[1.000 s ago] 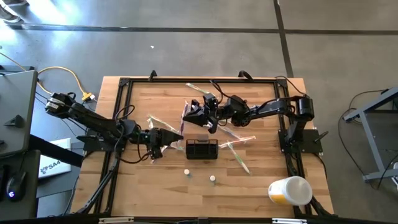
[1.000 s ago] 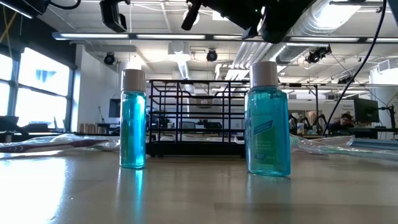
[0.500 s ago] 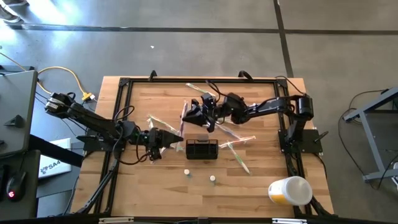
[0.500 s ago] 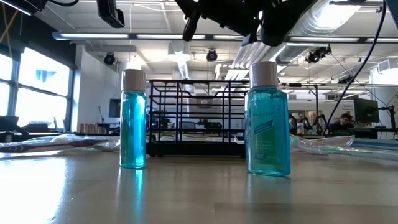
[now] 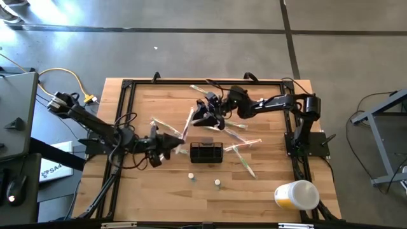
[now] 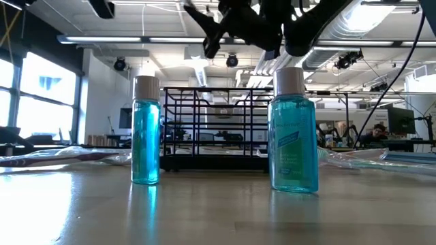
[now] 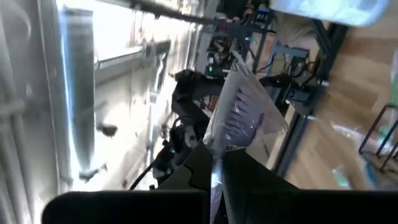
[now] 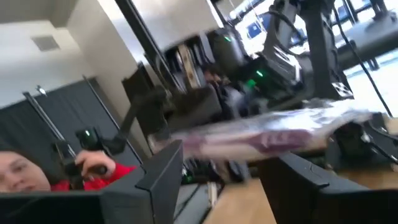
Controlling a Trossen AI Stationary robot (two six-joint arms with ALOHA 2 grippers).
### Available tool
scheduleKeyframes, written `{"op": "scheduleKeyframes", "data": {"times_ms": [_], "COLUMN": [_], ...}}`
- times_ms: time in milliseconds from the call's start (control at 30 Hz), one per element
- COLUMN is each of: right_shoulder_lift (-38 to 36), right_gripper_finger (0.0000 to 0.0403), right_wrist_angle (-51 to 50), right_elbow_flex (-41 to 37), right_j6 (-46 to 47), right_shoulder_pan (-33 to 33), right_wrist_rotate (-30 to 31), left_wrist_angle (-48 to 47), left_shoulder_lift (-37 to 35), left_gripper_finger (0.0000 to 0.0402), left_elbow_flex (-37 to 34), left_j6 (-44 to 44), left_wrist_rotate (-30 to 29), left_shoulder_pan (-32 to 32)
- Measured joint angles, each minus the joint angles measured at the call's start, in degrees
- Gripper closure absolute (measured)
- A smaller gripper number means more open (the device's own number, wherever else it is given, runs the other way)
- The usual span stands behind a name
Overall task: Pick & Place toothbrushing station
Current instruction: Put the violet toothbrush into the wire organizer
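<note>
Landmark: the toothbrushing station (image 5: 206,152), a small black wire caddy standing upright on the wooden table (image 5: 267,184), about mid-table in the high view.
Station seen low: its wire frame (image 6: 211,129) shows between and behind two blue bottles, partly covered by them; whether anything lies inside it cannot be made out.
Left gripper (image 5: 170,143): just to the left of the station, its fingers pressed together on a wrapped toothbrush (image 5: 186,125) that slants up and away from the station's left end.
Left wrist view: the dark fingers (image 7: 242,186) pinch the clear wrapper (image 7: 239,115) at its lower end; the wrapper's far tip is in view.
Right gripper (image 5: 210,116): beyond the station, toward the table's far edge, raised over the table.
Right fingers: spread apart in the right wrist view (image 8: 161,171), with the same wrapped toothbrush (image 8: 273,137) lying across beyond them, blurred; contact cannot be told.
Bottles: one blue bottle (image 6: 146,131) left of the station, a larger one (image 6: 293,133) right of it, both nearer the low camera.
Loose wrapped brushes (image 5: 245,147): scattered right of the station.
Cup (image 5: 296,194): white and yellow, well apart from the station, at the table's near right corner.
Person (image 8: 28,174): in red, in the room beyond, partly cut off.
</note>
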Motion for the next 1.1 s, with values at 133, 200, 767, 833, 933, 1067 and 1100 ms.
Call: {"op": "scheduleKeyframes", "data": {"times_ms": [133, 200, 767, 833, 933, 1067, 1100], "right_shoulder_lift": [-0.17, -0.19, -9.09, -11.45, -15.78, -21.86, -23.34], "right_gripper_finger": [0.0217, 0.0219, 0.0274, 0.0284, 0.0297, 0.0309, 0.0312], "right_wrist_angle": [-2.80, -2.65, -10.99, -16.88, -28.62, -47.69, -51.83], "right_elbow_flex": [0.09, 0.11, -0.61, -0.99, -1.36, -1.36, -1.36], "right_j6": [-2.65, -2.96, -23.88, -29.67, -40.47, -57.39, -60.72], "right_shoulder_pan": [-0.13, -0.32, -1.35, -1.56, -1.92, -1.89, -1.42], "right_wrist_rotate": [-1.15, -2.04, -18.19, -19.05, -17.67, -2.00, 5.01], "left_wrist_angle": [-0.95, -1.99, -25.09, -27.32, -30.60, -34.70, -35.38], "left_shoulder_lift": [-2.27, -4.22, -17.42, -17.95, -18.39, -18.15, -18.13], "left_gripper_finger": [0.0396, 0.0396, 0.0396, 0.0396, 0.0396, 0.0396, 0.0396], "left_elbow_flex": [-0.15, -0.14, 5.09, 5.09, 5.09, 5.09, 5.09], "left_j6": [-5.79, -8.11, -55.67, -59.54, -65.43, -72.36, -73.78], "left_wrist_rotate": [-7.32, -9.67, -17.22, -16.54, -14.44, -7.58, -5.53], "left_shoulder_pan": [-4.77, -7.19, -10.87, -8.84, -4.53, 1.91, 3.34]}}
